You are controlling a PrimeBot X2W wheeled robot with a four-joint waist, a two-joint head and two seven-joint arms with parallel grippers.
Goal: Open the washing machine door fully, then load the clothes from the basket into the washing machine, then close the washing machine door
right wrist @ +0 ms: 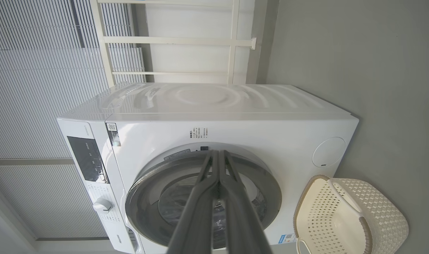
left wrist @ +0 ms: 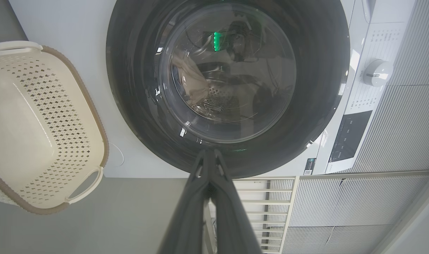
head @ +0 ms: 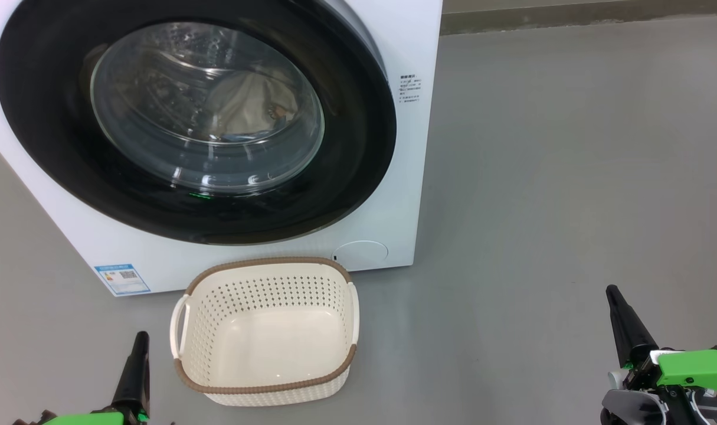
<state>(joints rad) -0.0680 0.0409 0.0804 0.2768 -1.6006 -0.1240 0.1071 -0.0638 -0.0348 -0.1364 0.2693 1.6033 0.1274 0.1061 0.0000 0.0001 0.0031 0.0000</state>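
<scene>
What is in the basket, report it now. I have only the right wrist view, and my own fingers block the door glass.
Observer: Nothing. In the head view the basket has a bare floor.
Operator: Check behind the glass.
Observer: Cream clothes lie inside, behind the washing machine door.
Operator: Give me the left gripper.
Observer: The left gripper is shut, low and left of the basket, touching nothing.

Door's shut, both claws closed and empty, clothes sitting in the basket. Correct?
No. The basket is empty; the head view shows the clothes behind the glass of the shut washing machine door. The left claw and right claw are closed and empty.
</scene>
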